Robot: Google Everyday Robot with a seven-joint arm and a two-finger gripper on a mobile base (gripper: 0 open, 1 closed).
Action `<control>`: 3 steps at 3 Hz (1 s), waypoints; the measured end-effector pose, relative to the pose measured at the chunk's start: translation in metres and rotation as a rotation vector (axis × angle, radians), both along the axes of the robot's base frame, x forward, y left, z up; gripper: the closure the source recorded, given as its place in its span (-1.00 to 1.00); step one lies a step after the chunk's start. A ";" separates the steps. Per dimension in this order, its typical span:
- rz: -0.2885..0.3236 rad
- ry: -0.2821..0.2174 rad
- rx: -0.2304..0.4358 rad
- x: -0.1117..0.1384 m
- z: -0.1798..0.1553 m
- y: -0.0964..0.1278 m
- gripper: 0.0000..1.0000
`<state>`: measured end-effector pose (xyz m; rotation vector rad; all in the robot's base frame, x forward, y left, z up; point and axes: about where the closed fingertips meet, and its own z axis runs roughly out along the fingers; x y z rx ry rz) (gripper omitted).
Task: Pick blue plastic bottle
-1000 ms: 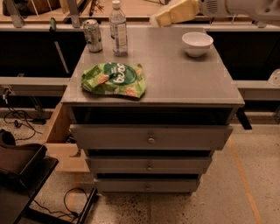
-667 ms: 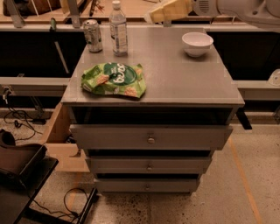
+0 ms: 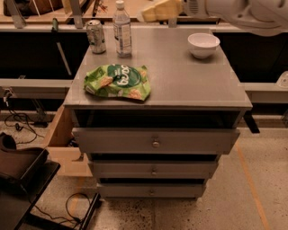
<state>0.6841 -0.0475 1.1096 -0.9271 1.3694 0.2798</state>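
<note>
The blue plastic bottle stands upright at the back left of the grey cabinet top; it is clear, with a white cap and a pale label band. A shorter silver-green can stands just left of it. My gripper, with yellowish fingers, hangs at the top of the camera view on a white arm coming in from the upper right. It is to the right of the bottle's cap, a short gap away, and holds nothing that I can see.
A white bowl sits at the back right of the top. A green snack bag lies at the front left. Drawers are below. A workbench runs behind, and cables and a dark chair are on the floor at left.
The gripper has moved left along the back edge, closer to the bottle. The bottle, can, bag and bowl have not moved.
</note>
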 end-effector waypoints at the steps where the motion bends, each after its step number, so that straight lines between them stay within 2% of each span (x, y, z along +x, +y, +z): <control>1: 0.052 0.036 0.106 0.041 -0.016 0.041 -1.00; 2: 0.101 0.060 0.177 0.074 -0.028 0.072 -1.00; 3: 0.131 0.087 0.206 0.105 -0.043 0.093 -1.00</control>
